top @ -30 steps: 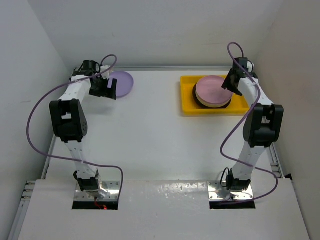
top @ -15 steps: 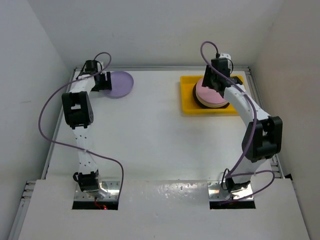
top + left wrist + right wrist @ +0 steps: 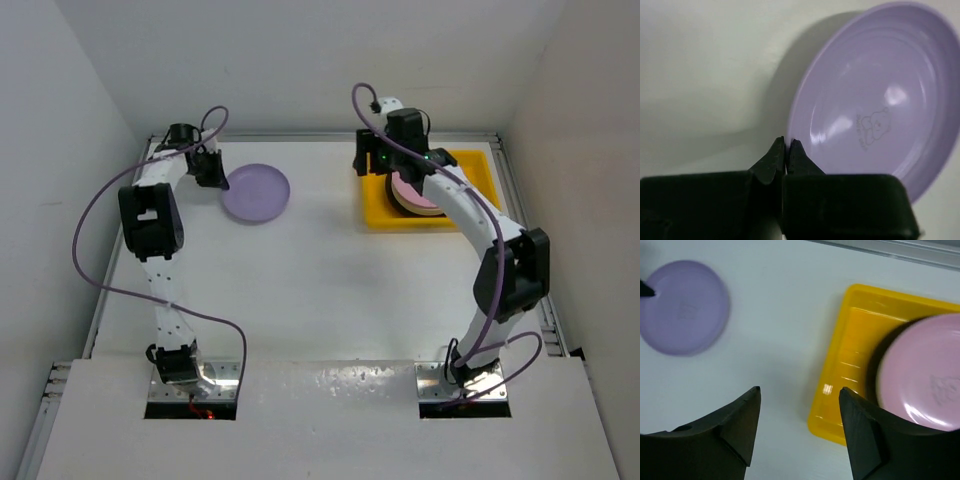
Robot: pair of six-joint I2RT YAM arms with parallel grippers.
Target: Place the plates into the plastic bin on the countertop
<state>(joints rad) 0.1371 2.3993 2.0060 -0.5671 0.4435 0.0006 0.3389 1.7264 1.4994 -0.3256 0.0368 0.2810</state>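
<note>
A lilac plate [image 3: 257, 193] [image 3: 875, 110] [image 3: 684, 307] lies at the back left of the white countertop [image 3: 320, 280]. My left gripper [image 3: 218, 180] [image 3: 787, 142] is shut on its left rim, the thin edge pinched between the fingertips. The yellow plastic bin [image 3: 477, 168] [image 3: 850, 355] sits at the back right and holds a stack of plates, a pink plate [image 3: 415, 190] [image 3: 925, 370] on top and a dark rim [image 3: 873, 371] showing under it. My right gripper [image 3: 364, 160] [image 3: 799, 390] hangs open and holds nothing, above the countertop just off the bin's left edge.
White walls enclose the countertop on the left, back and right. A metal strip [image 3: 890, 247] runs along the back edge behind the bin. Purple cables loop from both arms.
My left gripper has closed on the lilac plate's rim, and the plate has shifted right and nearer. My right arm has swung left from the bin's right side to beyond its left edge.
</note>
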